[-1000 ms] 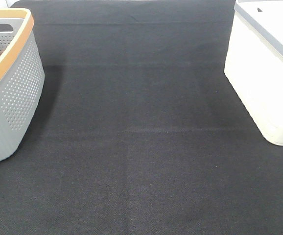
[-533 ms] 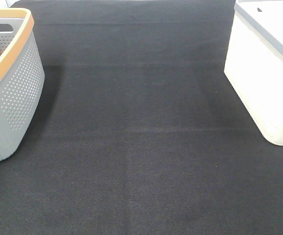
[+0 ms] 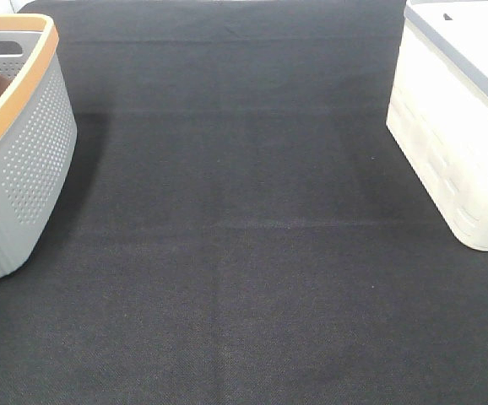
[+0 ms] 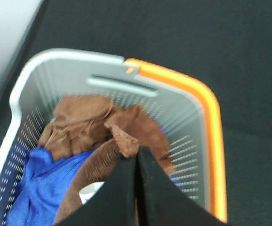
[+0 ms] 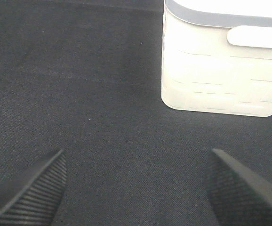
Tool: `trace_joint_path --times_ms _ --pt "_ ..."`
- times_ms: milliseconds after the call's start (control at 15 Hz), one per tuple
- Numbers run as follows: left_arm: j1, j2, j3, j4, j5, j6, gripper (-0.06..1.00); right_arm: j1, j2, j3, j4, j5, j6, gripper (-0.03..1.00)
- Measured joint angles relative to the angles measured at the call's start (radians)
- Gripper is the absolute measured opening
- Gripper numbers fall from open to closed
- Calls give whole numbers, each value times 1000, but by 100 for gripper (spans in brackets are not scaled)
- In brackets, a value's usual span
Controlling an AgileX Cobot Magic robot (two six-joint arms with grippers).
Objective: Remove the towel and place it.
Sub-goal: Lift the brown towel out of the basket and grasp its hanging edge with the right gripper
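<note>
The towel [image 4: 98, 165], one reddish-brown plush cloth, lies in the single grey perforated basket [image 4: 192, 146] with an orange rim. It is gathered into a thick fold whose long axis runs from the left gripper [image 4: 137, 157], jaws pinched together on its bunched end, down beside one blue cloth [image 4: 37, 183] and one crumpled tan cloth [image 4: 79, 125]. The right gripper [image 5: 136, 188] hangs spread wide over the black woven mat [image 5: 79, 94], near one smooth white bin [image 5: 220, 70].
</note>
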Motion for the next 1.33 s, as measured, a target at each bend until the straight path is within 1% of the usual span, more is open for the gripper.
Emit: trace_joint_path --times_ms 133,267,333,467,533,600,667,733,800,867,1000,1133,1267,1333 --pt "0 -80 0 -74 -1 49 0 0 0 0 0 0 0 76" --pt "0 -154 0 -194 -19 105 0 0 0 0 0 0 4 76" --pt "0 -184 0 -266 -29 145 0 0 0 0 7 -2 26 76" --pt "0 -230 0 -442 -53 215 0 0 2 0 58 -37 90 76" --pt "0 -240 0 -529 -59 248 0 0 19 -5 87 -65 102 76" --pt "0 -244 0 -615 -62 287 0 0 47 -7 133 -120 111 76" --pt "0 -246 0 -693 -62 321 0 0 84 -8 198 -171 111 76" --pt "0 -246 0 -815 -51 364 0 0 158 -8 318 -242 90 76" --pt "0 -246 0 -885 -34 386 0 0 221 -8 410 -280 41 76" --pt "0 -246 0 -937 -11 401 0 0 284 -9 496 -297 -44 76" --pt "-12 -246 0 -1004 36 433 0 0 428 -38 684 -308 -265 76" --pt "-63 -246 0 -1013 81 451 0 0 562 -93 861 -296 -493 76" --pt "-129 -246 0 -1016 120 474 0 0 688 -178 985 -227 -684 76" --pt "-161 -246 0 -1016 122 478 0 0 749 -231 1026 -186 -755 76"
